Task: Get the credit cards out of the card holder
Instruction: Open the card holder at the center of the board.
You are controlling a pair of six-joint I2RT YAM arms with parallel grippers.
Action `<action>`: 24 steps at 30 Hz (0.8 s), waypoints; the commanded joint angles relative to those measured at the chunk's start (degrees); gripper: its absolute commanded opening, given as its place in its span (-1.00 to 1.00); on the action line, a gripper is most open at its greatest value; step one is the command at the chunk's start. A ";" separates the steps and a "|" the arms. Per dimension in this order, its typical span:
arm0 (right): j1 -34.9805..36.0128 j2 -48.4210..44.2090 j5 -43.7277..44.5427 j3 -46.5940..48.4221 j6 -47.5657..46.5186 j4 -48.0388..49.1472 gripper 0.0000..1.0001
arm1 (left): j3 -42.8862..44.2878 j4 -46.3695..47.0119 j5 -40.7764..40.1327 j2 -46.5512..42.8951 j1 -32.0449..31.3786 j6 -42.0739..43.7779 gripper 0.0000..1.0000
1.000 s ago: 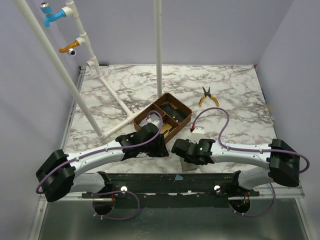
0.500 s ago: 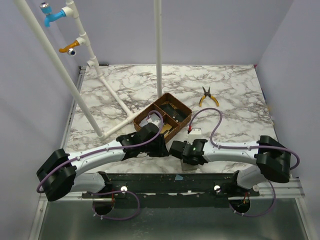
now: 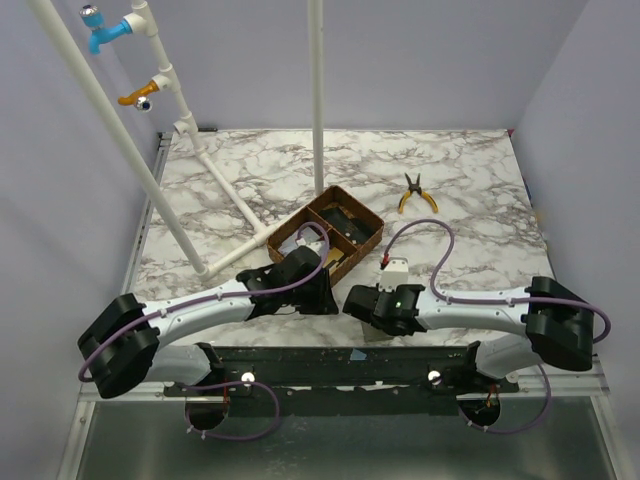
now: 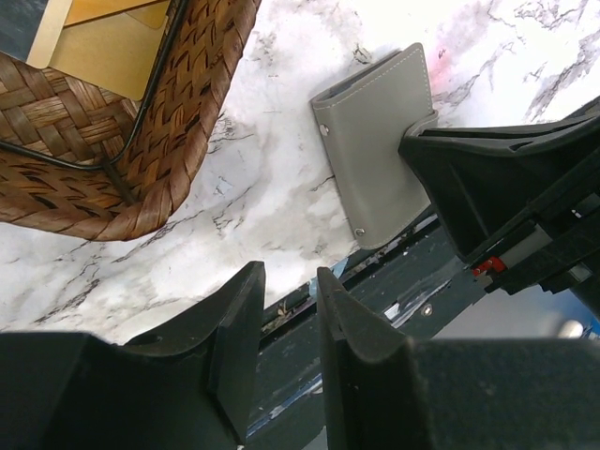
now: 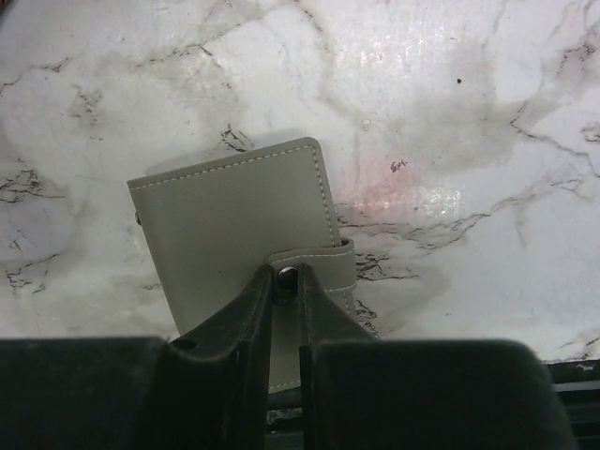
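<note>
**Desk:** Where is the card holder relative to the tray?

**Me:** The card holder (image 5: 234,220) lies flat on the marble table (image 3: 470,170), just off the near right side of the woven tray (image 4: 187,122) and by the table's near edge. It is folded shut, grey cover up, with its strap (image 5: 328,262) wrapped over the right edge.

**Desk:** And the 2 pincers?

**Me:** The right gripper (image 5: 286,281) is squeezed down to a sliver, its 2 fingers pinching the end of the strap at the snap stud. The left gripper (image 4: 289,272) hangs just near of the tray's near corner. Its jaws stand a narrow gap apart and hold nothing.

**Desk:** Is anything blocking your view?

**Me:** From overhead the right gripper's body covers most of the holder, so I only see it well through the wrist cameras. In the left wrist view that same black body butts against the holder's right side.

**Desk:** What else is around the tray?

**Me:** There are tan flat pieces (image 4: 103,47) inside it. Yellow-handled pliers (image 3: 418,192) lie beyond it to the right, well apart. A white pipe frame (image 3: 225,190) stands to its left, with 1 upright pipe (image 3: 317,100) just behind it. A small white piece (image 3: 395,266), the right gripper's camera mount, sits just right of the tray.
</note>
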 commanded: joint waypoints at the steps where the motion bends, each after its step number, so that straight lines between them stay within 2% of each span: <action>1: 0.11 0.92 -3.68 -3.59 2.68 3.22 -0.99 | 1.93 1.72 1.89 1.36 -0.30 0.49 -0.40; 15: 0.09 -2.91 -10.07 -5.42 6.56 13.37 -0.99 | 5.10 4.26 3.72 7.00 -1.54 1.03 -0.49; 20: 0.04 -2.81 -10.88 -5.84 7.63 14.84 -0.99 | 6.06 5.05 4.46 9.92 -2.21 0.95 -0.62; 24: 0.10 -2.84 -10.81 -6.07 8.56 15.36 -0.99 | 5.86 5.06 4.53 12.61 -2.56 0.27 -0.84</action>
